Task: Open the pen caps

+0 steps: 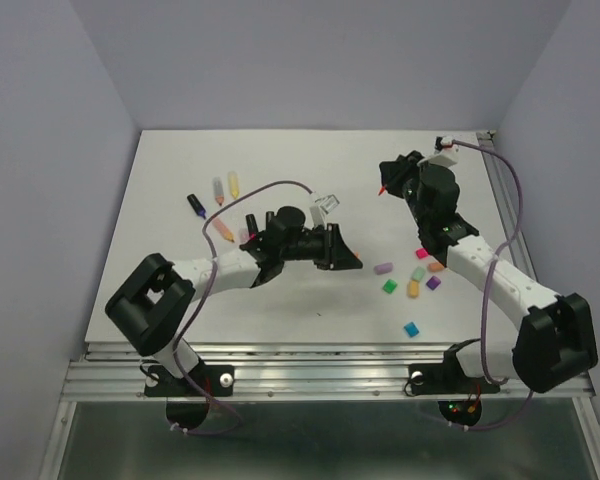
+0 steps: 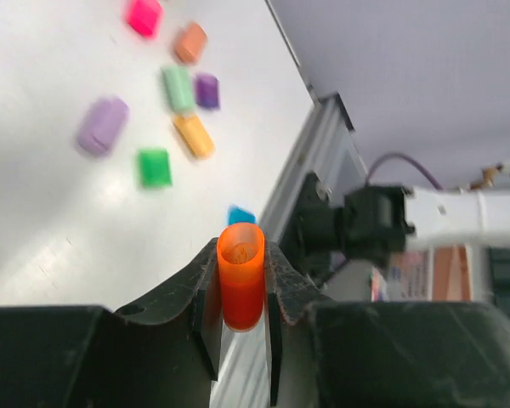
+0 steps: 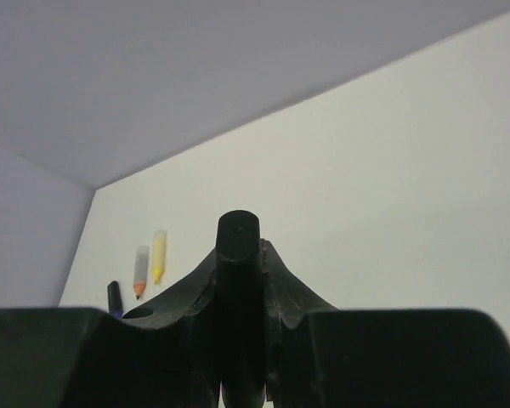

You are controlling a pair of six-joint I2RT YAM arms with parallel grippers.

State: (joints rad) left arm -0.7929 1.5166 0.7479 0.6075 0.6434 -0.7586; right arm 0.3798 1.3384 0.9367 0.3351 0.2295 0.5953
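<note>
My left gripper is shut on an orange pen cap, held above the table with its open end facing toward the camera. My right gripper is shut on a black-barrelled pen raised at the back right; its reddish tip points left. Several loose caps lie between the arms: lilac, pink, orange, green, yellow, purple, blue. Uncapped pens lie at the back left: black, grey, yellow, orange.
The table's metal front rail runs along the near edge. A rail borders the right side. Grey walls close the back and sides. A purple cable loops over the left arm.
</note>
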